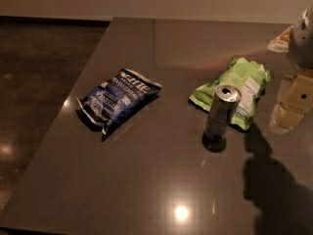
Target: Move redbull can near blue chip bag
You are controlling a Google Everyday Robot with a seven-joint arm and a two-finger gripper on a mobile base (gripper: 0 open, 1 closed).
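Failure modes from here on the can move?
1. The slim silvery upright can stands close in front of the light green snack bag; the gripper, at the right edge, might snag that bag reaching in.
2. The can is tall and narrow, so a sideways nudge could topple it on the dark glossy table.
3. The dark blue glossy chip bag lies near the table's left edge; an overshoot may push it off.

Pale beige gripper (292, 102), right edge of frame: arm side cut off by edge. Light green snack bag (244, 80): near edge hidden behind slim silvery-grey redbull can (221, 114). Dark blue glossy chip bag (117, 99): small lettering unreadable. Can markings illegible.
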